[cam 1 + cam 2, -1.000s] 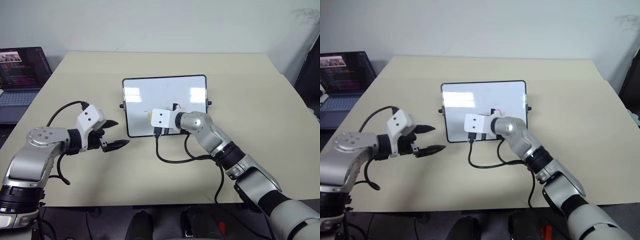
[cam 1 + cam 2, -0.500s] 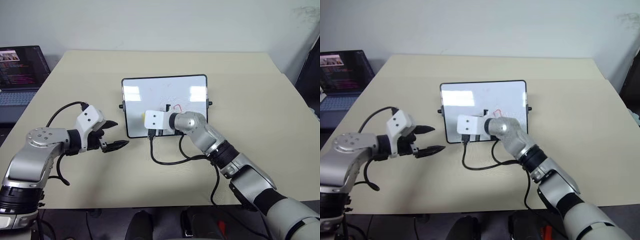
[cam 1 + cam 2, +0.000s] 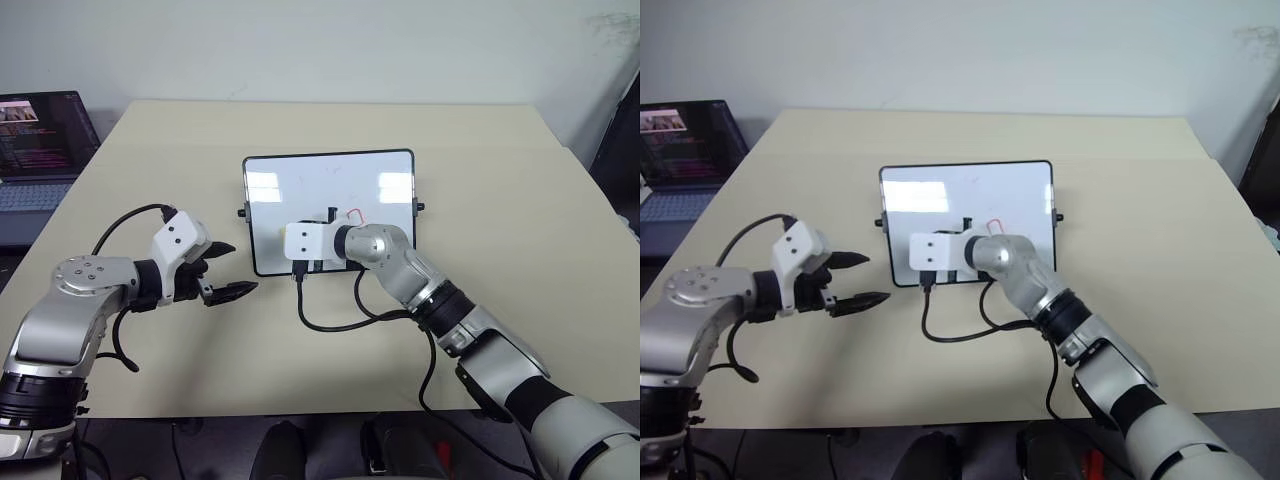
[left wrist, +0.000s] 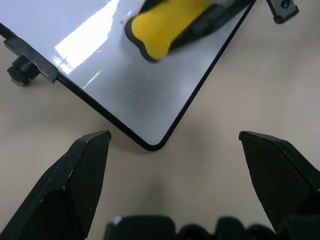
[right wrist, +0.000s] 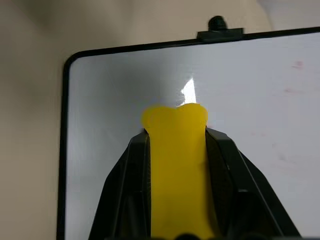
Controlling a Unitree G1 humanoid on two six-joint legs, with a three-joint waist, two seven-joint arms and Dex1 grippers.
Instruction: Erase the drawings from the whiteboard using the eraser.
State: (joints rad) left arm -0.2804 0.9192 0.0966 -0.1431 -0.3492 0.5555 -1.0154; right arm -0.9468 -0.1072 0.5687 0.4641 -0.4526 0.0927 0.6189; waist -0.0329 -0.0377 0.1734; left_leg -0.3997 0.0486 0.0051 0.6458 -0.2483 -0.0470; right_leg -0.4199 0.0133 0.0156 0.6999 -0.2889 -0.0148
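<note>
Gripping the eraser (image 5: 177, 170) between its two black fingers (image 5: 127, 190), the robot's right gripper (image 5: 175, 150) holds the yellow block over the near-left part of the whiteboard (image 3: 300, 190), as seen from the head cameras. In the right wrist view the fingers pinch the eraser along both long sides, its rounded tip lying ahead of them over the glossy white surface, close to the board's black-framed edge and rounded corner. The left wrist view shows the same yellow block (image 4: 165, 25) over the board with its dark underside facing the white surface; whether it presses on the board cannot be told.

A small red mark of the drawings (image 3: 354, 214) shows on the board just to the right of the gripper's white wrist housing, and faint reddish traces (image 5: 298, 65) dot the surface farther along.

The left gripper (image 3: 228, 270) hangs above the desk (image 3: 500, 170) just beside the board's near-left corner, its fingers (image 4: 75, 185) spread wide and holding nothing. The whiteboard lies flat at the middle of the beige desk, a black side knob (image 3: 243, 212) on its left edge. An open laptop (image 3: 40, 140) stands off the desk's far-left corner.
</note>
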